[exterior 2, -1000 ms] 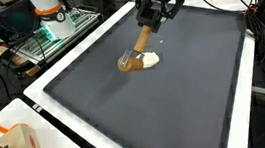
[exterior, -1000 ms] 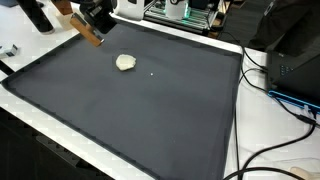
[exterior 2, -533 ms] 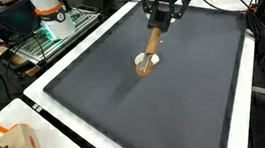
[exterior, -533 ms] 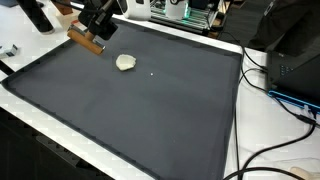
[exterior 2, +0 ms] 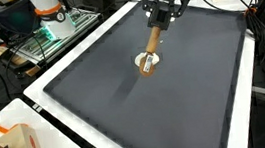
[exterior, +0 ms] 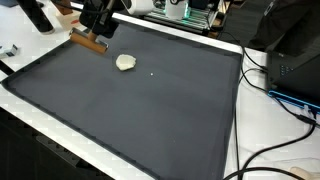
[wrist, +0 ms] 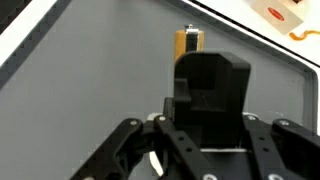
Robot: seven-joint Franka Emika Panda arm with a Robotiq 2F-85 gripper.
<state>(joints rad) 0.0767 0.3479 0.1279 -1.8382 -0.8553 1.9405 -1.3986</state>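
The gripper (exterior 2: 158,23) hangs over the far part of a dark mat (exterior 2: 127,115), its jaws closed on the upper end of a brown roller (exterior 2: 152,52), which slants down toward the surface. A pale lump (exterior: 125,62) lies on the mat just beside the roller's lower end. One exterior view (exterior: 90,42) shows a clear gap between roller and lump, while in the other the roller crosses in front of the lump and they seem to meet. The wrist view shows the roller (wrist: 188,42) reaching out ahead of the fingers over bare mat. Judging from this, the grasp and lift are done. Contact with the lump has not been shown, and whether the tip touches the mat cannot be told. A small box (exterior 2: 20,147) sits off the mat's near corner.
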